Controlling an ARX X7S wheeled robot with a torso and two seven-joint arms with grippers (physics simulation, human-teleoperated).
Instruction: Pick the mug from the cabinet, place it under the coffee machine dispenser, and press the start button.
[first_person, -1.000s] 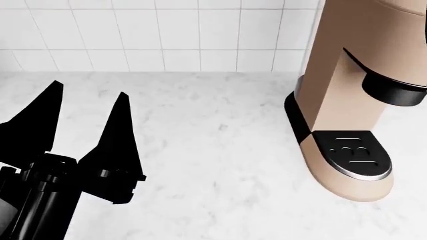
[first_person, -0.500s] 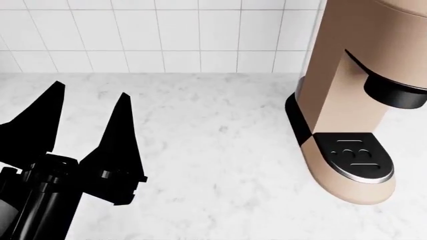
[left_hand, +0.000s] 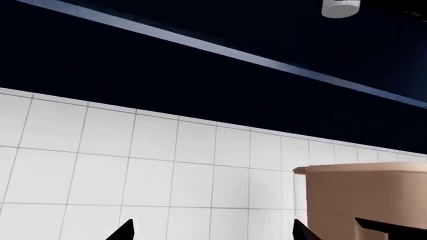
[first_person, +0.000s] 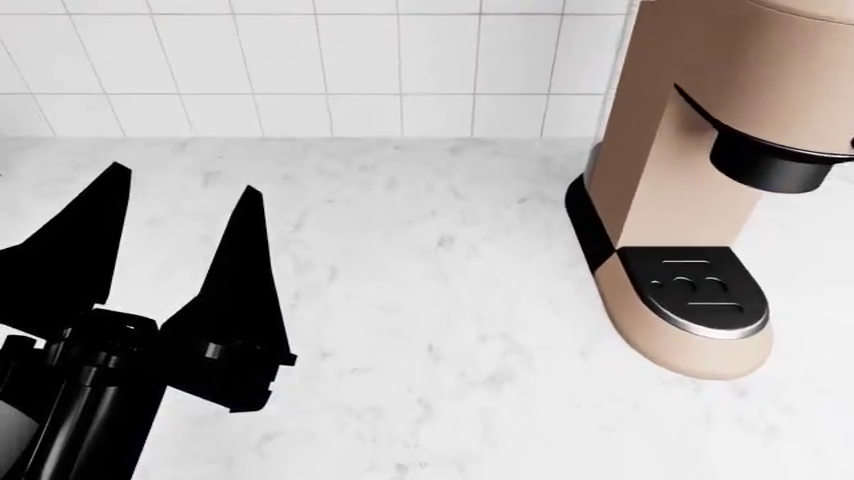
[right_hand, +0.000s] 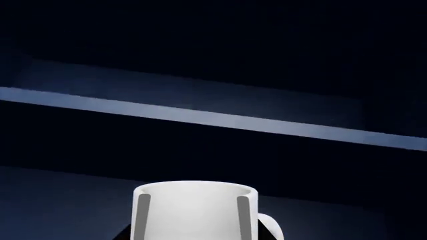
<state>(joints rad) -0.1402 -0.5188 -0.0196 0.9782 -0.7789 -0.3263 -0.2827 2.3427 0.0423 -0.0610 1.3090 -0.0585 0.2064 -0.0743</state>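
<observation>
Though upright, mug at end effector

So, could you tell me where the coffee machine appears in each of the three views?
Head view: the coffee machine stands at the right, on the marble counter.
Left wrist view: its beige head shows against the white tiled wall, below the dark cabinet.
Right wrist view: not in it; only the mug and dark cabinet show.
Shared landmark: the white tiled wall, in the head and left wrist views.
</observation>
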